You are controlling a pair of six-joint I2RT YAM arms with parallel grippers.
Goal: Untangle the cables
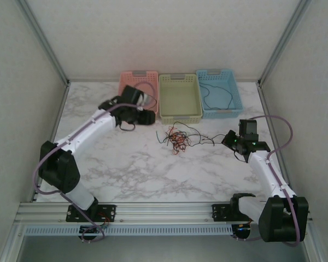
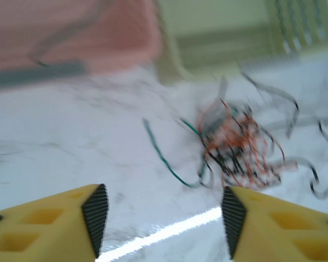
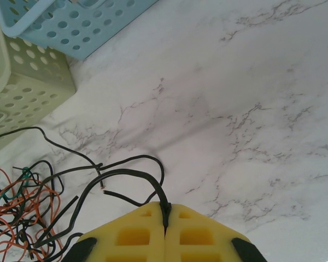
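Near the middle of the white marble-patterned bench (image 1: 131, 164), a little toward its far edge, lies the tangle of thin cables (image 1: 176, 137). Its red-orange, black and green strands are knotted together, with loose black ends trailing toward the right edge.

Along the far edge stand three perforated plastic baskets side by side: a pink basket (image 1: 138, 73) on the left, a pale green basket (image 1: 180, 115) in the middle and a blue basket (image 1: 221, 113) on the right. A loose black wire (image 1: 216, 97) lies inside the blue one, and a dark wire (image 1: 149, 91) shows in the pink one.

The right pincer (image 3: 165, 218), just right of the tangle, has its yellow fingers pressed together on a thin black cable (image 3: 120, 172). That cable arches out from between the tips and runs back toward the knot.

The left pincer (image 2: 164, 213) sits just in front of the pink basket, left of the tangle and apart from it — its yellow fingers stand apart with bare bench between them, holding nothing. Its wrist view is blurred; there, a green strand (image 2: 164, 158) sticks out of the knot toward the pincer. A small dark loop of the left pincer's own cable hangs just beside it.
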